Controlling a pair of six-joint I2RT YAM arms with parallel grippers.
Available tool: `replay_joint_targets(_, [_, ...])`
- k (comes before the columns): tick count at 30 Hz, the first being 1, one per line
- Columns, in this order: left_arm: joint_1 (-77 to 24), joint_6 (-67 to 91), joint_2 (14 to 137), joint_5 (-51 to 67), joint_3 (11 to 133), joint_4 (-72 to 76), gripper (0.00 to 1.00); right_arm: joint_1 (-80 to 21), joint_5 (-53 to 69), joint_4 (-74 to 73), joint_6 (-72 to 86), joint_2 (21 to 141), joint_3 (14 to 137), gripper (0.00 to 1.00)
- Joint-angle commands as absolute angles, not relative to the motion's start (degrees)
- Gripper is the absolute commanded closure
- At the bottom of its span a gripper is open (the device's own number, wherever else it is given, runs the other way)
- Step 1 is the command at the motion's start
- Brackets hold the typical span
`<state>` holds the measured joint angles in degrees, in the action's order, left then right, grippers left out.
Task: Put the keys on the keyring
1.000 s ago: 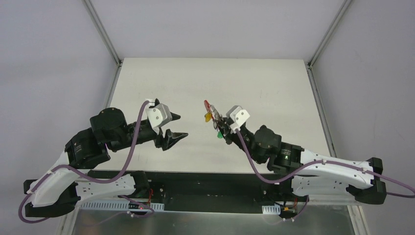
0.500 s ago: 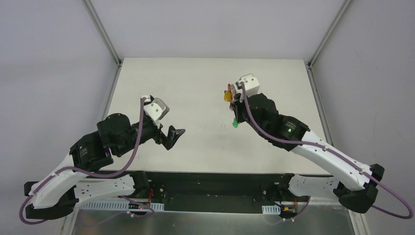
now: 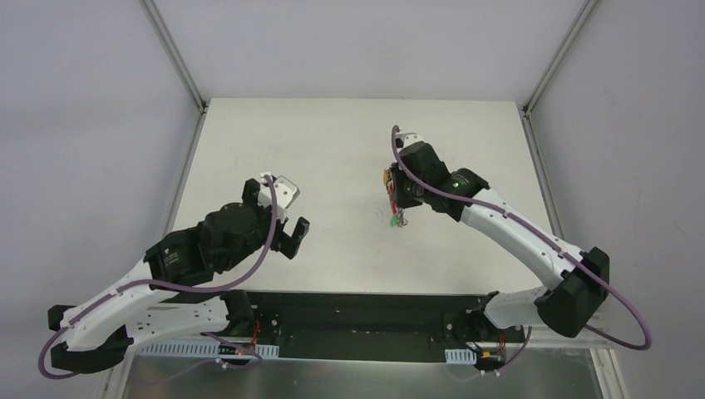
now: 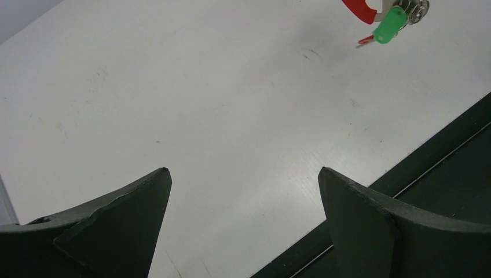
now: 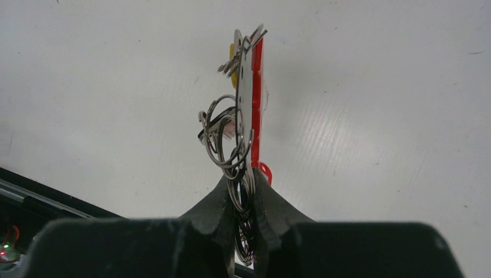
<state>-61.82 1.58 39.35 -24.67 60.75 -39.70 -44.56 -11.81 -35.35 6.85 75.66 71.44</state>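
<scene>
Pinched shut, the right gripper's [image 5: 240,185] jaws clamp the red keyring [image 5: 257,98], held on edge over the table [image 3: 332,141], right of its middle. Keys [image 5: 223,136] bunch against it, a green tag [image 4: 391,23] dangling. Well apart, the left gripper [image 4: 243,169] hangs with its jaws spread wide near the front edge.

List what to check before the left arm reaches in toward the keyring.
1. Right gripper shut on the keyring: ok, pinched on its metal loops and red arc.
2. Left gripper open: ok, jaws wide, nothing between them.
3. Left gripper apart from the keyring: ok, bare table lies between them.
4. Green tag hanging at the ring's end: ok.
5. All the keys threaded on: cannot tell, the loops bunch together.
6. Keyring lifted off the table: ok.
</scene>
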Motion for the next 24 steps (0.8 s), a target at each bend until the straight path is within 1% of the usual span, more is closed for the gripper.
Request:
replay_joint_targets(1, [-61.85,3.12,39.03,-27.23,59.36,-39.64,0.01,-41.61,-3.07,-31.34,12.42,79.77,72.16,1.0])
replay_joint_targets(7, [-61.79,3.01,38.29,-27.29,57.6,-39.64,0.01,-39.44,2.87,-25.38,17.88,87.04,70.66,1.0])
replay_joint_targets(13, [-61.79,2.49,37.49,-26.47,56.65,-39.55,0.01,-38.99,3.65,-20.04,23.16,94.84,71.01,1.0])
replay_joint_targets(18, [-61.79,2.55,37.28,-25.4,56.08,-39.55,0.01,-38.68,4.53,-16.48,26.98,100.68,71.78,0.9])
replay_joint_targets(24, [-61.79,2.12,36.96,-24.54,55.79,-39.42,0.01,-38.36,4.75,-14.12,29.86,104.47,71.94,0.84])
